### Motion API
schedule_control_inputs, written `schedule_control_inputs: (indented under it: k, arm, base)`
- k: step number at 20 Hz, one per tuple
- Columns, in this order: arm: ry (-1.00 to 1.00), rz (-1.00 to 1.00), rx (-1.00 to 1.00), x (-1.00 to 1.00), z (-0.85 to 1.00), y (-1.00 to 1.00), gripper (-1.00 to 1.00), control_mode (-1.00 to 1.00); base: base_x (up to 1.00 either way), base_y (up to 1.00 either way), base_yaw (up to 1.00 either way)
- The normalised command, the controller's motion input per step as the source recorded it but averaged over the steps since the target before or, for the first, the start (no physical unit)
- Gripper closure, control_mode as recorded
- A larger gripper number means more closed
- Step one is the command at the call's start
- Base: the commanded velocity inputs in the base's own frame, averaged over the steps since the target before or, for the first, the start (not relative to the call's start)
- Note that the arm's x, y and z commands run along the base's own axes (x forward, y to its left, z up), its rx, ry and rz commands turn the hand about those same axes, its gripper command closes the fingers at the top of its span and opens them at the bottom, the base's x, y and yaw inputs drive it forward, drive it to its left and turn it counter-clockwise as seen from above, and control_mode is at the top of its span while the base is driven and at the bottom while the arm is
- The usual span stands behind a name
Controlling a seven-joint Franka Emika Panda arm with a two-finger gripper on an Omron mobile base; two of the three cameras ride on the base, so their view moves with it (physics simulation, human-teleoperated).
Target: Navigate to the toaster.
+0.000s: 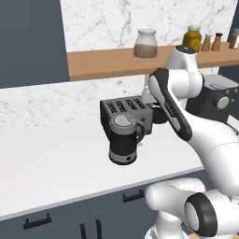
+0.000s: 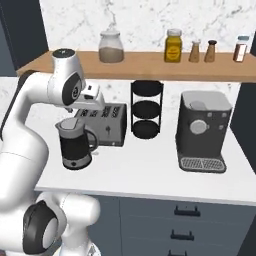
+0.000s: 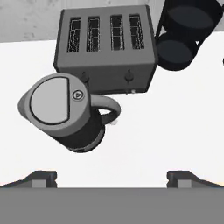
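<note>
**Asker:** What does the room look like from where you sit?

**Operator:** A simulated kitchen: marble wall, a wooden shelf [image 2: 150,70] with jars, and a white bench [image 1: 56,163] over dark drawers. My gripper [image 3: 112,177] hangs above the bench looking down. Its two finger tips [image 3: 43,177] stand well apart, with nothing between them.

**Asker:** And going outward from there?

**Operator:** In the hand view, nearest is a black kettle [image 3: 65,109] with a grey lid. Just behind it, touching or nearly so, sits the toaster [image 3: 107,50], a dark box with four long slots on top. Beside the toaster is a black tiered rack [image 2: 146,109], and further right a coffee machine [image 2: 204,130].

**Asker:** How far along is the task?

**Operator:** I judge it nearly or fully done. The base stands at the bench with the toaster straight ahead, within the arm's reach. At most a small nudge of the base is left.

**Asker:** Anything hard to see?

**Operator:** The kettle covers the toaster's lower front in both base views. My arm hides only its back right corner in the left base view. The rack is cut off at the top of the hand view.
</note>
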Motion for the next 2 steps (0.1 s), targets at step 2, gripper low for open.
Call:
schedule_control_inputs:
  k: [2]
  arm:
    - [0.00,0.00,0.00,0.00,0.00,0.00,-1.00,1.00]
  base:
    - [0.30,0.00,0.06]
